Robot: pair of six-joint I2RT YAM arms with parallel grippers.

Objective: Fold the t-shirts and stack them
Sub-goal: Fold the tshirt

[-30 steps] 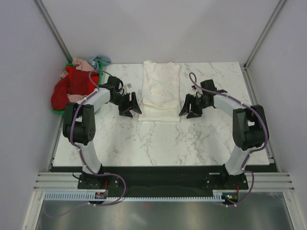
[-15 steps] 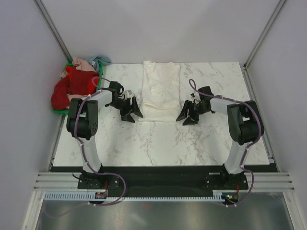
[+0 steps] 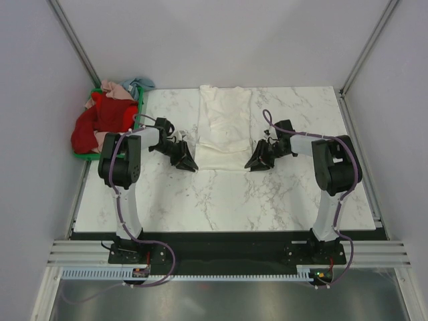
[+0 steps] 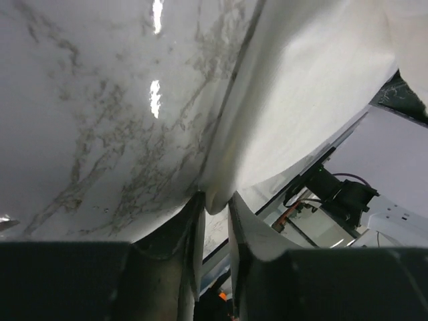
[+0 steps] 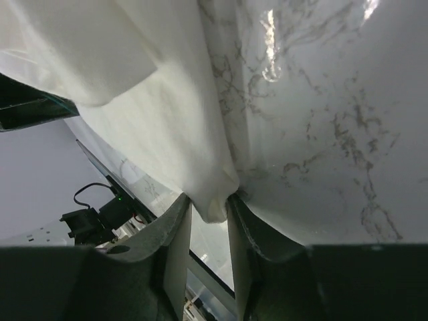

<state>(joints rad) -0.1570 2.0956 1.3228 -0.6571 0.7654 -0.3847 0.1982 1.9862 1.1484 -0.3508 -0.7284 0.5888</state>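
Observation:
A cream-white t-shirt [image 3: 224, 127] lies folded into a long strip on the marble table, collar end far. My left gripper [image 3: 189, 162] sits low at its near left corner. In the left wrist view the cloth [image 4: 301, 100] tapers into a corner pinched between the jaws [image 4: 215, 200]. My right gripper [image 3: 251, 162] is at the near right corner. The right wrist view shows that corner of the shirt [image 5: 154, 100] squeezed between the jaws [image 5: 208, 204]. Red [image 3: 100, 120], pink [image 3: 115, 90] and pale blue [image 3: 137, 83] t-shirts are heaped at the far left.
A green crate [image 3: 80, 156] holds the heap of shirts off the table's far left corner. The white marble table [image 3: 221, 200] stretches toward the arm bases. Metal frame posts rise at both far corners.
Both grippers dropped and slid inward to the shirt's near corners, and their jaws closed from wide open onto the cloth. The shirt's near edge has shifted slightly.

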